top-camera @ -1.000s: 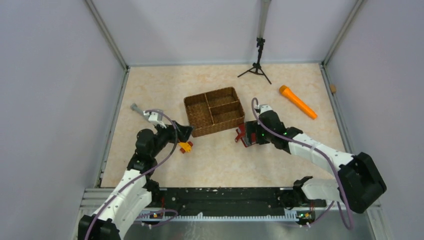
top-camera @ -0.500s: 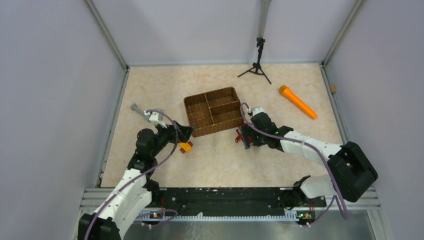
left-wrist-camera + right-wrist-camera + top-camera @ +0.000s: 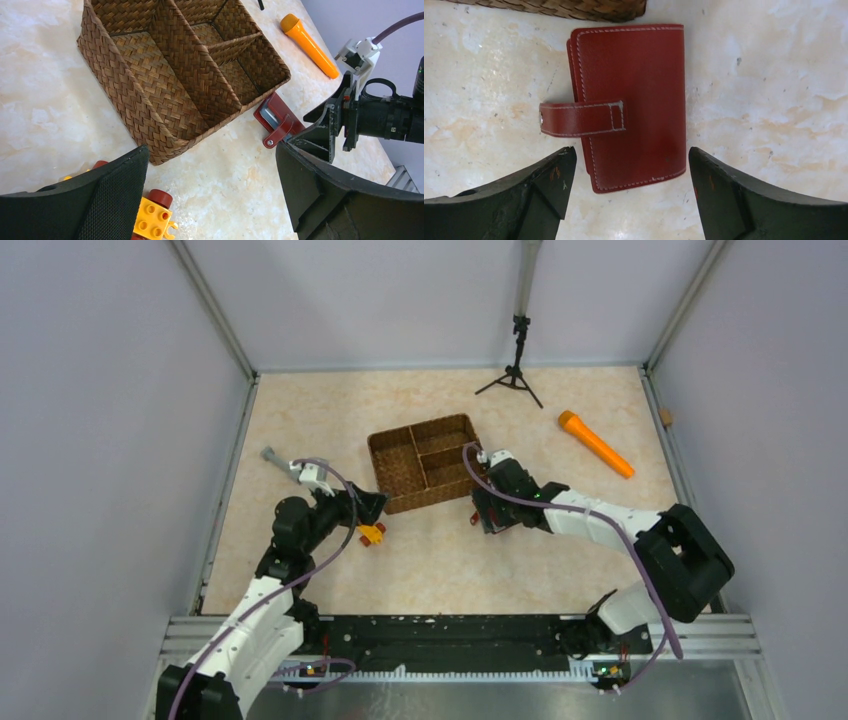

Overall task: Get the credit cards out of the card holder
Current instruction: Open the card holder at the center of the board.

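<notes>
Right wrist view: holder (image 3: 634, 100), dark red, folded shut, lies flat on the table (image 3: 764, 100), just beside a basket (image 3: 574, 7) corner. Strap (image 3: 581, 119) crosses the cover and juts past the left edge. Right tool (image 3: 630, 152) is spread wide, holds nothing and hangs directly over the holder, one finger to each side of its near end. Long axis runs away from the tool, square to the line between the fingers, so the jaws span its width. By judgement it is well lined up for a descent.

Cards: none visible in any view, presumably inside.

Left wrist view: adds the holder's side edge, a pale strip between the covers, and the strap end sticking out with its stud showing. Left tool (image 3: 210, 150) is wide and empty, above a toy car (image 3: 152, 217), well apart from the holder.

Top view: right arm is plainly nearer. Holder is mostly hidden under the right tool, with the basket between the two tools.
</notes>
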You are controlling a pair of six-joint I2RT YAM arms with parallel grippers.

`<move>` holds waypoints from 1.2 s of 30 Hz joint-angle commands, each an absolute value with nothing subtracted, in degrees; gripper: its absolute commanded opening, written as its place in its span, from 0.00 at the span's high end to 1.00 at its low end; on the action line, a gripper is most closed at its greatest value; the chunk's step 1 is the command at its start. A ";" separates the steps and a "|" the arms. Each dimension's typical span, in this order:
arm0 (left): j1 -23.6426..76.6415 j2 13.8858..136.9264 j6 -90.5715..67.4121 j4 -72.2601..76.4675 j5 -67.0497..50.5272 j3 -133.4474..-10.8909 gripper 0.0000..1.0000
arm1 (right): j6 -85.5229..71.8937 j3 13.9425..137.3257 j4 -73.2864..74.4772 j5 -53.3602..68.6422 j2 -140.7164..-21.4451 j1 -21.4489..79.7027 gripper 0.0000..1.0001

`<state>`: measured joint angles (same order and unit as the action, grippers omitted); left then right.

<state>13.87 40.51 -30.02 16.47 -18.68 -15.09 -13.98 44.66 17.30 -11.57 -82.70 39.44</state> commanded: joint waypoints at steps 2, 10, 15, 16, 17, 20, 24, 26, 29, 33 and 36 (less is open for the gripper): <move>13.86 40.56 -29.20 18.99 -19.87 -15.38 0.01 | -12.10 49.03 19.20 -17.62 -86.00 43.10 0.09; 13.88 40.77 -29.09 18.86 -19.90 -15.48 0.01 | -13.36 50.34 19.55 -17.62 -88.69 43.15 0.25; 13.85 40.88 -29.09 18.81 -20.11 -15.56 0.01 | -13.85 48.91 18.20 -18.12 -83.46 43.15 0.57; 13.82 40.93 -29.09 18.85 -20.13 -15.56 0.01 | -13.95 48.56 17.90 -18.32 -82.06 43.13 0.64; 13.86 40.92 -29.09 18.81 -20.13 -15.63 0.01 | -14.22 48.32 17.76 -18.94 -80.89 43.15 0.71; 13.85 40.71 -29.09 18.86 -20.23 -15.64 0.01 | -14.96 47.91 18.06 -20.61 -77.74 43.15 0.86; 13.82 40.65 -29.09 18.73 -20.21 -15.58 0.01 | -15.66 47.71 18.66 -21.08 -73.62 43.11 1.00; 13.86 40.65 -29.09 18.85 -20.51 -15.58 0.01 | -16.21 47.85 19.39 -20.09 -71.21 43.15 1.00; 13.87 40.83 -29.14 19.60 -22.10 -15.41 0.01 | -17.13 48.20 20.18 -17.93 -67.61 43.15 1.00; 13.89 41.66 -31.33 24.06 -28.38 -14.06 0.01 | -19.76 48.77 21.24 -13.39 -62.58 43.15 1.00; 14.65 42.01 -36.95 29.20 -32.23 -12.17 0.03 | -22.66 48.78 20.47 -8.21 -58.14 43.15 1.00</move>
